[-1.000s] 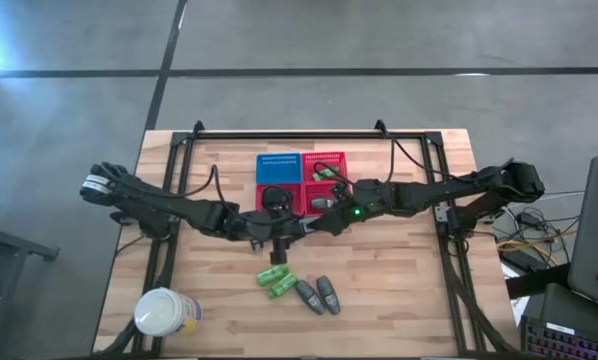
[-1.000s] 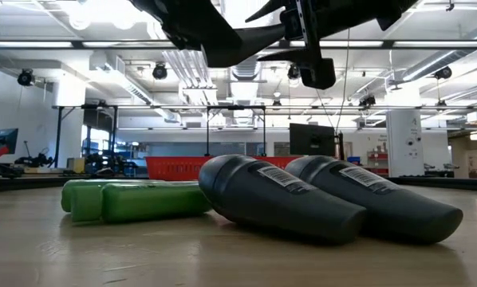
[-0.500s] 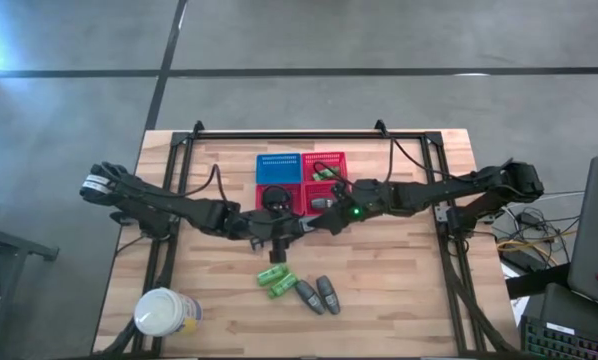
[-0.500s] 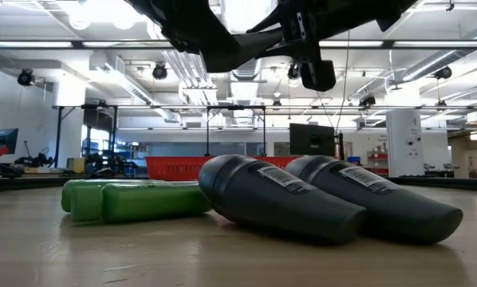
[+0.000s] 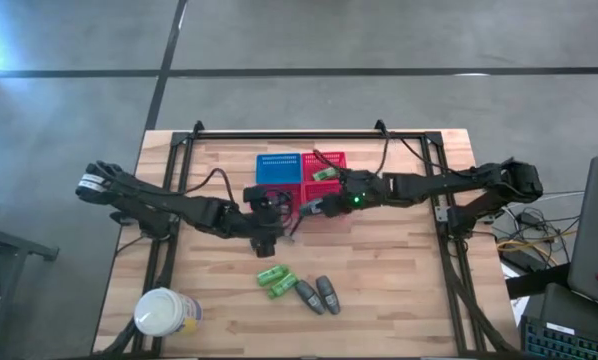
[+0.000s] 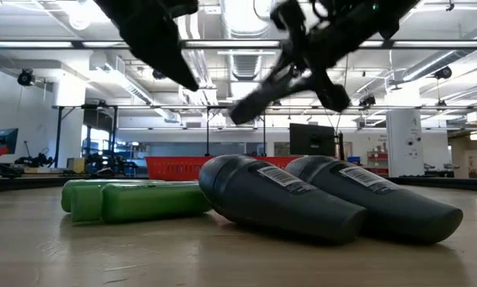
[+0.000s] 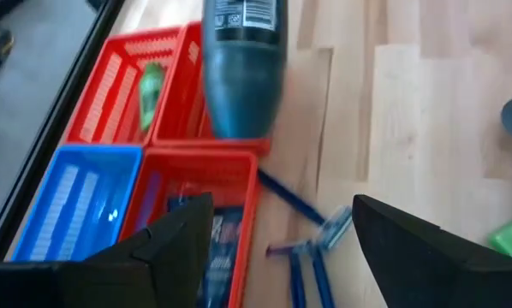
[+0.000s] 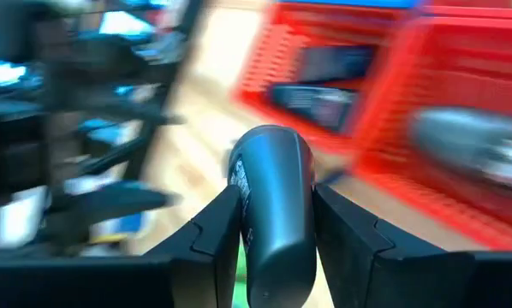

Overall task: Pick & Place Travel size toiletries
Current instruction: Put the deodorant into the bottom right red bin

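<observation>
Right wrist view is where it's clearest: a grey rounded bottle is clamped between the right gripper's fingers, nose pointing away from the camera, so a pick has pretty clearly been made. From above, the right gripper is seen holding it in the air over the near edge of the red baskets, at the middle of the tabletop toward the far edge.

The left gripper hangs just beside it, near the blue basket; in its own wrist view the fingers are spread wide apart with nothing between them, and some blue razors can be made out on the wood below.

Still waiting near the front edge: two green tubes lying side by side and two more grey bottles, close together. A big white jar sits off at the front left corner and isn't part of this.

Step in hand, best guess: carry and drop. The held bottle would need to be brought squarely over a red compartment and lowered before the fingers are opened, otherwise it could catch a basket rim and roll out. One green tube is already lying in a red basket.
</observation>
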`<state>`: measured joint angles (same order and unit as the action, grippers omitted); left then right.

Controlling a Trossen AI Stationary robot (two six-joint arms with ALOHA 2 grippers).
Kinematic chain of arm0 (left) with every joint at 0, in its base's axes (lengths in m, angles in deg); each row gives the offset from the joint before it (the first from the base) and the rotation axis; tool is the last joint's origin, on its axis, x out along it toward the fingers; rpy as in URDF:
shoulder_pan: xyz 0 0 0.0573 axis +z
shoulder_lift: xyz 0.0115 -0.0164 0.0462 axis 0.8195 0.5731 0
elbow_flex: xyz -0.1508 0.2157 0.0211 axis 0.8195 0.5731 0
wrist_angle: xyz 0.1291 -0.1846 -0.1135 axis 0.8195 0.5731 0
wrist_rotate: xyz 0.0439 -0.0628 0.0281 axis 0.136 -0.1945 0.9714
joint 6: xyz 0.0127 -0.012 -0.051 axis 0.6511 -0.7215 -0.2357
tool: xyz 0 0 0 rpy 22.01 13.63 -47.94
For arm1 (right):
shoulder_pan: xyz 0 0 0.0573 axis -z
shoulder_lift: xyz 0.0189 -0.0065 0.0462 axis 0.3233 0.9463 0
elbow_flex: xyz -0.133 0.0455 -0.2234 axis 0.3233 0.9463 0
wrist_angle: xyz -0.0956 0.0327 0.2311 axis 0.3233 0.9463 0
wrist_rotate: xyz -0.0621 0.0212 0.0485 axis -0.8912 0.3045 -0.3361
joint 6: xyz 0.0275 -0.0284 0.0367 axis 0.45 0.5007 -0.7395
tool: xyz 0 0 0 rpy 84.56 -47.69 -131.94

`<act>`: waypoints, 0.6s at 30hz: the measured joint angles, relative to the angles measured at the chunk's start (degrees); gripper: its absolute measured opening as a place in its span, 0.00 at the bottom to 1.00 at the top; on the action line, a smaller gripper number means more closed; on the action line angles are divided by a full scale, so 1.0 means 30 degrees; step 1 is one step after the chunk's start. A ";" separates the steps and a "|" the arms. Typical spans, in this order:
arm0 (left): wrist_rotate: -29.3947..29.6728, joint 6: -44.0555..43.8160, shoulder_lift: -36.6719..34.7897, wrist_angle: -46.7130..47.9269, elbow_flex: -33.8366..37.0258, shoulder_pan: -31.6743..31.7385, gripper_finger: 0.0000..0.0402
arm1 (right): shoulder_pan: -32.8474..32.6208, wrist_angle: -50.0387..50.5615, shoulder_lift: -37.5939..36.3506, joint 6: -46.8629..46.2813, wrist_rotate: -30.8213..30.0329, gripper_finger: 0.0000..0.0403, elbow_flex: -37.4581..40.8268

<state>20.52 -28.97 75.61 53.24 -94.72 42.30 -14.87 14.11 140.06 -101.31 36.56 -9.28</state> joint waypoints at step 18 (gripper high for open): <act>-0.0463 -0.1012 -0.0746 0.2466 0.0089 -0.0044 0.71 | 0.4791 -0.0078 0.1424 -0.1150 0.3179 0.31 0.1113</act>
<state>19.13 -32.01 73.37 60.63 -94.45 42.17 -0.49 13.88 144.33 -104.76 46.09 -5.94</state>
